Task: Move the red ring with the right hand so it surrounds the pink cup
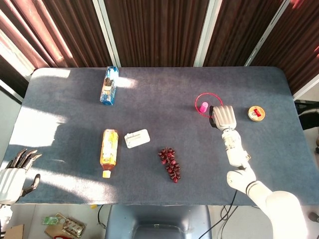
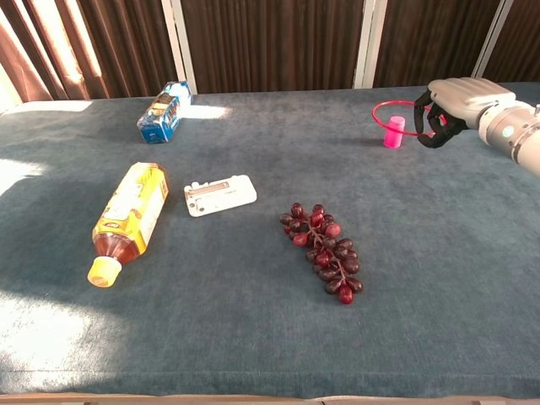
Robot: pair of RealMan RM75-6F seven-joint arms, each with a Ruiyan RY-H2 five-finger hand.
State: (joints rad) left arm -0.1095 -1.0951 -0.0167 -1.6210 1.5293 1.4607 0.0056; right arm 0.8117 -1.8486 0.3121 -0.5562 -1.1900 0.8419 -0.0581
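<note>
1. A blue packet (image 1: 109, 85) lies toward the far left of the table (image 1: 159, 174), in a patch of sunlight.
2. An orange drink bottle (image 1: 109, 152) lies on its side, yellow cap toward the near edge.
3. A white box (image 1: 137, 138) sits just beside it.
4. Dark red grapes (image 1: 170, 164) lie mid-table.
5. A small round tin (image 1: 256, 113) sits far right.

Layout from head view, table (image 1: 60, 89) centre as clock hub. Blue packet (image 1: 108, 85) at 11 o'clock, lying near far edge. Juice bottle (image 1: 109, 151) at 8 o'clock, on its side, cap toward near edge. Small flat box (image 1: 137, 138) just at 3 o'clock of the juice bottle. Grape bunch (image 1: 169, 163) at 6 o'clock. Cup (image 1: 204, 106) at 2 o'clock, standing upright; ring (image 1: 198, 98) held over it by right hand (image 1: 223, 116), which is at the cup's 4 o'clock. Round tin (image 1: 256, 113) at 3 o'clock of that hand. Left hand (image 1: 14, 175) off the table's 8 o'clock corner.
</note>
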